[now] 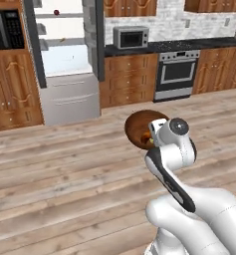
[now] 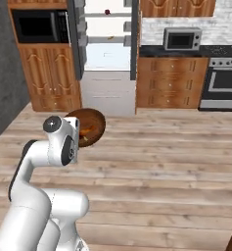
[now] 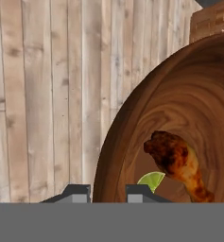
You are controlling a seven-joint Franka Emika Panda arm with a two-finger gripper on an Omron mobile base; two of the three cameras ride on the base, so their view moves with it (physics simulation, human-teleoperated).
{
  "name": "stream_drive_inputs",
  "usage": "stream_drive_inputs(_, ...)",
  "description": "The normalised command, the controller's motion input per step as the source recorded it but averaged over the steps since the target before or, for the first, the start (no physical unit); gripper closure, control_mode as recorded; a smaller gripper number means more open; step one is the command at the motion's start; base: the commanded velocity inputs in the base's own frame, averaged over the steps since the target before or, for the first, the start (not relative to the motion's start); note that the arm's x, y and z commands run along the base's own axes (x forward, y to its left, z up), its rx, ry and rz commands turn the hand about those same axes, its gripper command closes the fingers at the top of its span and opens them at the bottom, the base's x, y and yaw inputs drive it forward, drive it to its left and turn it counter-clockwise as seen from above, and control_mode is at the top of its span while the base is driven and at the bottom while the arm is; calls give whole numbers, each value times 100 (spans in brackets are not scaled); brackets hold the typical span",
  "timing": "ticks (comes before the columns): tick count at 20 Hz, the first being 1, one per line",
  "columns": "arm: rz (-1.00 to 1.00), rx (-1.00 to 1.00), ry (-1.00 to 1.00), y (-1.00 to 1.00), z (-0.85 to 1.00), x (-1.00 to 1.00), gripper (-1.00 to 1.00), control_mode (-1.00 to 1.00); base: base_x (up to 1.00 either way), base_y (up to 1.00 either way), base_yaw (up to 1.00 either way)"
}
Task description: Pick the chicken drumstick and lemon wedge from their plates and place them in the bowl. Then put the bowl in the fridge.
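The gripper point(image 3: 108, 191) is clamped on the near rim of the bowl point(image 3: 179, 108), one finger outside the wall and one inside, jaws narrow. In the hand view the bowl spreads from centre toward 3 o'clock, its hollow facing the camera. Inside it the drumstick point(image 3: 177, 163) lies at about 4 o'clock, thick end toward centre, bone running toward the lower right. The lemon wedge point(image 3: 151, 180) sits just beside it at 5 o'clock, touching or nearly touching the meat.

From the left base camera the bowl point(image 1: 139, 125) hangs above the plank floor point(image 1: 64, 169), partly hidden behind the white wrist. The fridge point(image 1: 64, 50) stands at 11 o'clock with its dark door point(image 1: 98, 35) swung open and white shelves showing. The oven point(image 1: 177, 74) is at 1 o'clock, a microwave point(image 1: 131, 37) on the counter between them
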Motion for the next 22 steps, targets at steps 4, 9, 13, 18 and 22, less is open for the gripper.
stream_drive_inputs(4, 0, 0, 0, 0, 0, 0, 100, 100, 94, 43, 0)
stream_drive_inputs(9, 0, 0, 0, 0, 0, 0, 100, 100, 93, 40, 4)
stream_drive_inputs(13, 0, 0, 0, 0, 0, 0, 100, 100, 93, 40, 3)
stream_drive_inputs(18, 0, 0, 0, 0, 0, 0, 100, 100, 81, 41, 16)
stream_drive_inputs(22, 0, 0, 0, 0, 0, 0, 100, 100, 77, 36, 21)
